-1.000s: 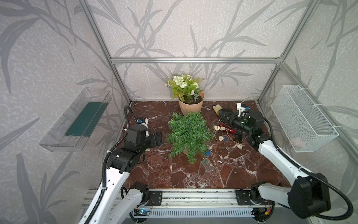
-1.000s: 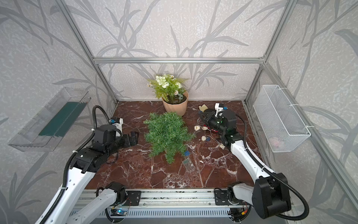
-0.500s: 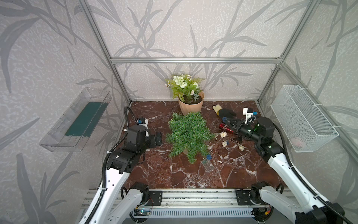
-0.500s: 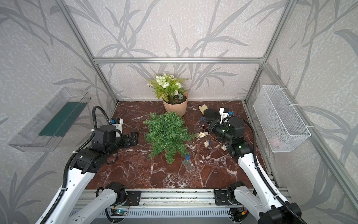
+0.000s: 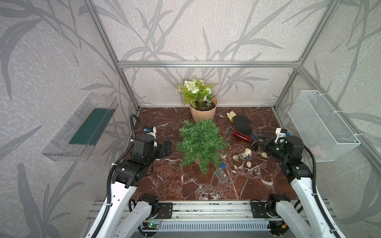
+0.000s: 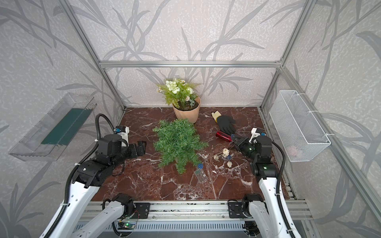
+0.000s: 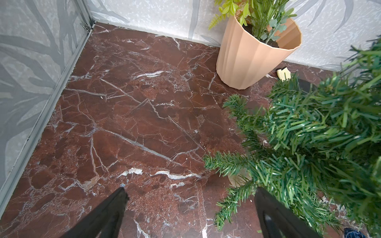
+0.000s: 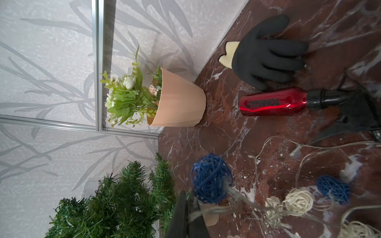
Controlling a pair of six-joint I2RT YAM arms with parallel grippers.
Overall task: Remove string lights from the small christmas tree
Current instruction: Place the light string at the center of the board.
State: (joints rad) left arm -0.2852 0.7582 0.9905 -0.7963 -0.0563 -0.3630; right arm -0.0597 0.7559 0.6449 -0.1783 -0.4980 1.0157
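Note:
The small christmas tree (image 5: 201, 142) (image 6: 178, 142) stands mid-table, its green branches bare in both top views. The string lights (image 5: 245, 153) lie in a loose heap on the marble to its right, with cream and blue woven balls (image 8: 296, 201). Their clear battery box (image 5: 221, 175) lies in front of the tree. My right gripper (image 5: 257, 141) (image 8: 185, 198) is shut on the pale wire, and a blue ball (image 8: 210, 181) hangs just past its tips. My left gripper (image 5: 168, 147) (image 7: 190, 191) is open and empty, just left of the tree.
A beige pot of white flowers (image 5: 203, 113) stands behind the tree. A black glove (image 5: 242, 123) and a red bottle (image 5: 241, 136) lie at the back right, close to my right gripper. A white wire basket (image 5: 321, 125) hangs on the right wall, a clear tray (image 5: 80, 127) on the left.
My right arm has drawn back to the right, away from the tree, dragging the string lights with it and uncovering the glove and red bottle. The left arm has not moved.

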